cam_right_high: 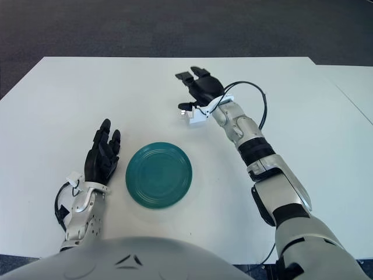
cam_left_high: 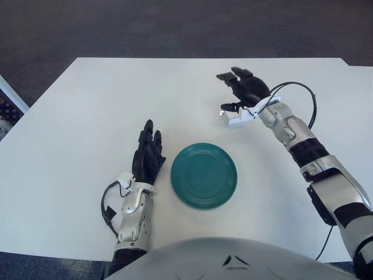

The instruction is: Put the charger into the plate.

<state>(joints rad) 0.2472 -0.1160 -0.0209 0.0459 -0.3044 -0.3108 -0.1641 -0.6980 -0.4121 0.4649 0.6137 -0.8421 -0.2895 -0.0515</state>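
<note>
The white desk (cam_left_high: 70,134) carries a round teal plate (cam_left_high: 204,175), set close to the near edge and roughly midway between the left and right edges. The plate holds nothing.

The right hand (cam_left_high: 247,87) is extended toward the far half of the desk, to the right of centre and beyond the plate. Its black fingers (cam_left_high: 227,77) are spread apart and close on nothing. A small white block, which appears to be the charger (cam_left_high: 236,118), shows directly beneath this hand, at its wrist side, well apart from the plate. The hand does not touch the charger. A black cable (cam_left_high: 303,93) loops from the right wrist along the forearm.

The left hand (cam_left_high: 148,154) lies just beside the plate, on its left, near the front edge of the desk. Its fingers (cam_left_high: 148,131) are extended, held close together, point toward the far edge and grasp nothing.
</note>
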